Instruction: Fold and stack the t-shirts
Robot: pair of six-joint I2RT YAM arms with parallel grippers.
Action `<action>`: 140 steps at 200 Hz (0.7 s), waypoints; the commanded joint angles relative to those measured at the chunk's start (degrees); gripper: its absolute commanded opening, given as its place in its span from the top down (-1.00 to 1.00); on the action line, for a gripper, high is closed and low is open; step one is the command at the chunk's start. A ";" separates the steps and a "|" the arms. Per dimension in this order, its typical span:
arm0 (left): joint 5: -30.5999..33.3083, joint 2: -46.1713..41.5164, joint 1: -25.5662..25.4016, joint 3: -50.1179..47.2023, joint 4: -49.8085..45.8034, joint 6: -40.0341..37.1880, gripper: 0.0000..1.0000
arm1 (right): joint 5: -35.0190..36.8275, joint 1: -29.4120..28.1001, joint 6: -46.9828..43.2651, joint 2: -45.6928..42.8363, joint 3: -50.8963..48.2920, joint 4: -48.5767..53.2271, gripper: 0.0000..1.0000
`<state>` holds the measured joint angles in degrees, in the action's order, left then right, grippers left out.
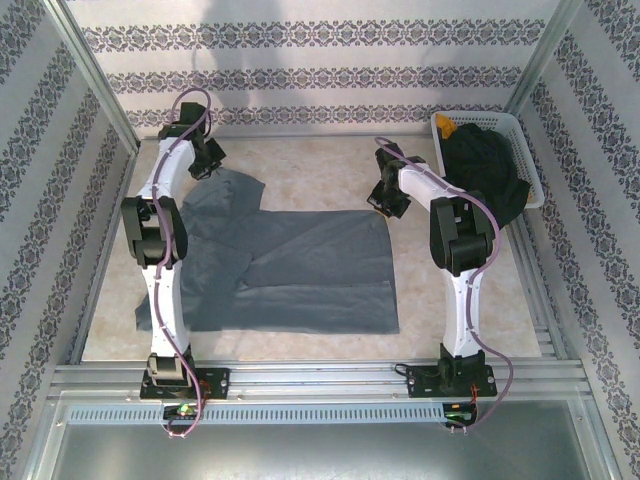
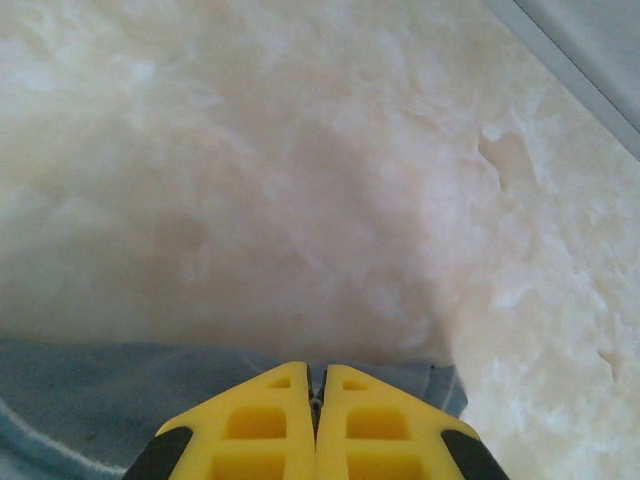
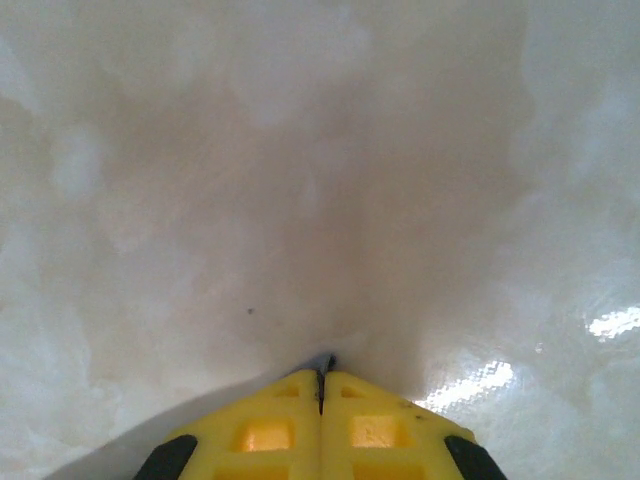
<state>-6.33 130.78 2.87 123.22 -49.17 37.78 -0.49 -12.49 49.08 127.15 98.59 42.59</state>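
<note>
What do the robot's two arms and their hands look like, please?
Both the left arm and right arm have white links with black joint housings, and a mauve cable loops along each. The left hand and right hand have yellow fingers with square recesses and black patches.

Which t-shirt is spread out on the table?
The slate blue-grey cloth t-shirt, laid out on the pale table. The black cloth t-shirt sits bunched in the white plastic lattice basket.

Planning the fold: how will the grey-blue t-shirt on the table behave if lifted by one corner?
The grey-blue t-shirt lies partly flat with soft creases, so it is probably floppy and would drape. It looks thin, likely light. Pushed, it may bunch.
</note>
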 commanded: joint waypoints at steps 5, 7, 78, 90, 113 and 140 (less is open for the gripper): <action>-2.29 -8.69 1.33 -6.81 1.30 2.48 1.00 | 0.18 0.02 -4.07 -4.40 -0.23 -0.40 1.00; -2.48 -9.23 1.39 -7.65 1.58 2.70 1.00 | 0.17 0.06 -4.28 -4.68 -0.34 -0.40 1.00; 0.27 -34.57 3.58 -36.55 8.14 8.46 1.00 | 0.16 -1.02 -7.40 -15.66 -9.82 -0.93 1.00; 0.82 -39.03 4.21 -40.35 8.48 9.17 1.00 | 0.31 -1.46 -7.72 -17.43 -11.89 -1.30 1.00; 2.13 -47.31 5.75 -46.04 7.41 9.94 1.00 | 0.98 -2.41 -8.86 -20.63 -15.71 -1.88 1.00; 4.74 -56.22 7.44 -50.82 3.89 10.17 1.00 | 0.97 -3.44 -9.68 -24.52 -20.84 -2.85 1.00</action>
<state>-5.32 81.43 8.82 75.53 -42.78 46.46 -0.80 -14.96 41.39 106.76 81.60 40.18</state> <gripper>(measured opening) 0.054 0.054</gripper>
